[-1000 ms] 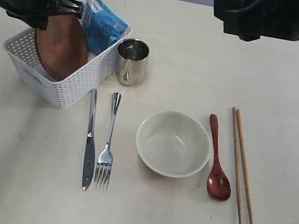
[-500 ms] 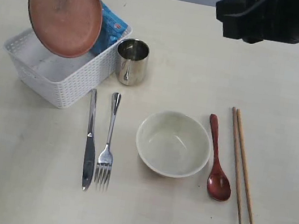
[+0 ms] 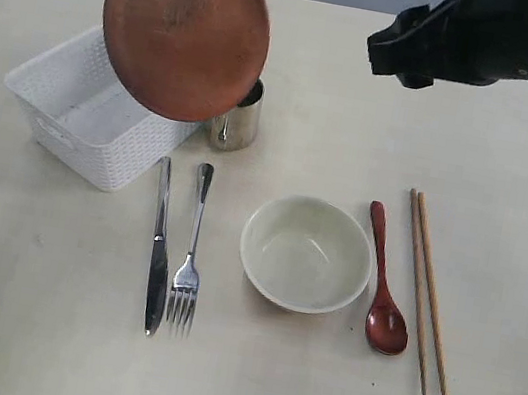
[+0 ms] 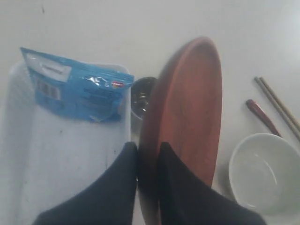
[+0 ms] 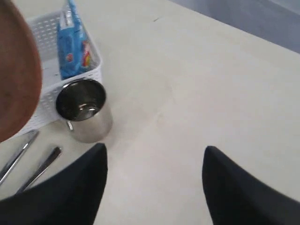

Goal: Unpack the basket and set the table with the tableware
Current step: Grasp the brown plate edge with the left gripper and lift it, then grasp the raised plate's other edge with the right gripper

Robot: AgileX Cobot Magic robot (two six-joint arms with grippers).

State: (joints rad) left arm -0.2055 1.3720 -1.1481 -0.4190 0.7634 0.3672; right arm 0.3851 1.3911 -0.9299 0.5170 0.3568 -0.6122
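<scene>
Left gripper [image 4: 147,161] clamping plate [image 3: 186,29] rim, above basket [image 3: 64,119]

Blue snack packet [image 4: 77,91] — shiny, crinkled

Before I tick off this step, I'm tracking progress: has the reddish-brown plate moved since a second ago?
Yes. The plate, pinched by the left gripper, stood inside the basket; now it is lifted out, rightward, partly covering the steel cup.

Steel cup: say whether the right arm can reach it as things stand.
Probably yes: the right claw is open, with only bare table between it and the steel cup. The plate in the left claw hangs close and may crowd it.
</scene>
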